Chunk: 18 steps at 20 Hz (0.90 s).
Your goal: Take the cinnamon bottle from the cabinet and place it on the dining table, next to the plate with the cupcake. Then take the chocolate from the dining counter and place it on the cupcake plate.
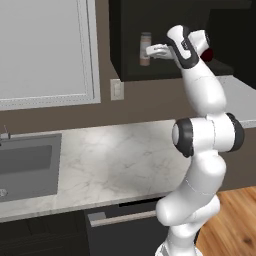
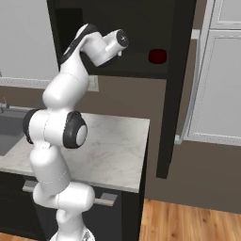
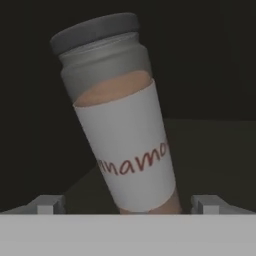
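Cinnamon bottle (image 3: pixel 122 120) stands on the cabinet (image 1: pixel 125 30) shelf dead ahead at twelve o'clock of my claw (image 3: pixel 129 204), long axis upright; fingers (image 3: pixel 47 204) apart, either side of its base, not clamped

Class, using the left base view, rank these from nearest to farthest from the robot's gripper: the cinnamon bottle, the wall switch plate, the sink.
1. The cinnamon bottle, in the cabinet recess, right at the gripper tips.
2. The wall switch plate, just below the cabinet, down and to the left.
3. The sink, far lower left in the counter.
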Available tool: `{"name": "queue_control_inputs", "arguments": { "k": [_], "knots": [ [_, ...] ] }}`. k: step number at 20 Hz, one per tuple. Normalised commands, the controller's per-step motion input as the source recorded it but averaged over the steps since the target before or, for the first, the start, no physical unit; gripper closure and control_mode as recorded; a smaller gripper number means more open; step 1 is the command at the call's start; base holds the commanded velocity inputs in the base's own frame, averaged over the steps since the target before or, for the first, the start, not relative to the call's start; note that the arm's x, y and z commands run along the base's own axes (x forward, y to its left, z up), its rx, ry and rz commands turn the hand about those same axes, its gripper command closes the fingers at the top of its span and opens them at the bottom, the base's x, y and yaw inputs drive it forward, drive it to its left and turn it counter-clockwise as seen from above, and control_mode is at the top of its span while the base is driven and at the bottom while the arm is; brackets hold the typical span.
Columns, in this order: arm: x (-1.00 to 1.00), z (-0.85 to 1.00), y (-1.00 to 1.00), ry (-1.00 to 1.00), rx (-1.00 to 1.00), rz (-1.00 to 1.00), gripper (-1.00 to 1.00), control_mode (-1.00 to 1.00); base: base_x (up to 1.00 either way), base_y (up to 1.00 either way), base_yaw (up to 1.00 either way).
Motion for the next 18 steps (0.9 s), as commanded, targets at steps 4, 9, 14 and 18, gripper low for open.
{"name": "queue_control_inputs", "arguments": {
  "k": [4, 9, 14, 18],
  "knots": [
    [0.23, -0.01, 0.03, 0.01, 0.02, 0.00, -1.00, -1.00, 0.00, 0.00, 0.00],
    [0.17, -0.02, 0.07, 0.00, 0.00, 0.00, -1.00, -1.00, 0.00, 0.00, 0.00],
    [0.14, -0.03, 0.10, 0.00, 0.00, 0.00, -1.00, -1.00, 0.00, 0.00, 0.00],
    [0.09, -0.08, 0.08, 0.02, 0.00, 0.00, -1.00, -1.00, 0.00, 0.00, 0.00]
  ]
}}
